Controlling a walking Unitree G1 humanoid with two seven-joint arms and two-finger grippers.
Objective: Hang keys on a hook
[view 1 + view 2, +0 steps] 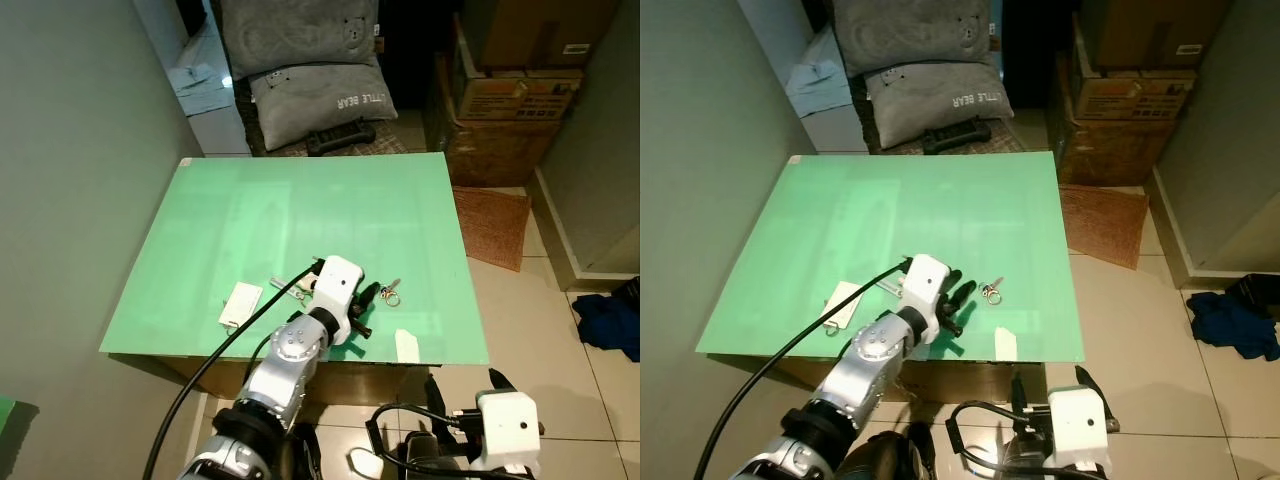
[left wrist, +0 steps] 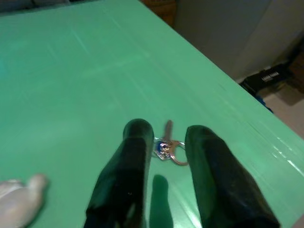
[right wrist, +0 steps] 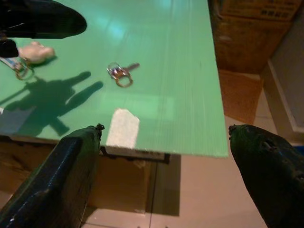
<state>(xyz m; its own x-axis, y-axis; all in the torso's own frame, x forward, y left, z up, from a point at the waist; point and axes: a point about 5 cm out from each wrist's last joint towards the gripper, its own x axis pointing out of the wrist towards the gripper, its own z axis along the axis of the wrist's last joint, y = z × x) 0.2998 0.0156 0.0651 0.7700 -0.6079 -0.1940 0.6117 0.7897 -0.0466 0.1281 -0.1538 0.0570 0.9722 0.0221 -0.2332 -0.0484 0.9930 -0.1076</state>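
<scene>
The keys (image 1: 389,294) lie flat on the green worktop (image 1: 300,220), near its front edge and toward its right side. They consist of a small key on a ring with a blue-and-silver part.

The left tool (image 1: 366,305) hovers over the worktop directly beside the keys, on their left. In the left wrist view its two black fingers (image 2: 128,175) are released, spread apart, with the keys (image 2: 167,146) lying just beyond the fingertips and in line with the gap between them. The fingers do not touch the keys.

The right tool (image 3: 164,180) hangs in front of the worktop, higher than its front edge and above the tiled floor (image 1: 560,330). Its fingers stand wide apart and grasp nothing.

A white tag (image 1: 240,303) lies on the worktop to the left of the left tool. A pale patch of tape (image 1: 405,345) sits at the front edge, to the right of the tool and nearer the robot than the keys.

Behind the worktop, grey pillows (image 1: 310,70) are stacked. Cardboard boxes (image 1: 510,100) stand at the rear right. A dark blue cloth (image 1: 610,320) lies on the floor at far right
</scene>
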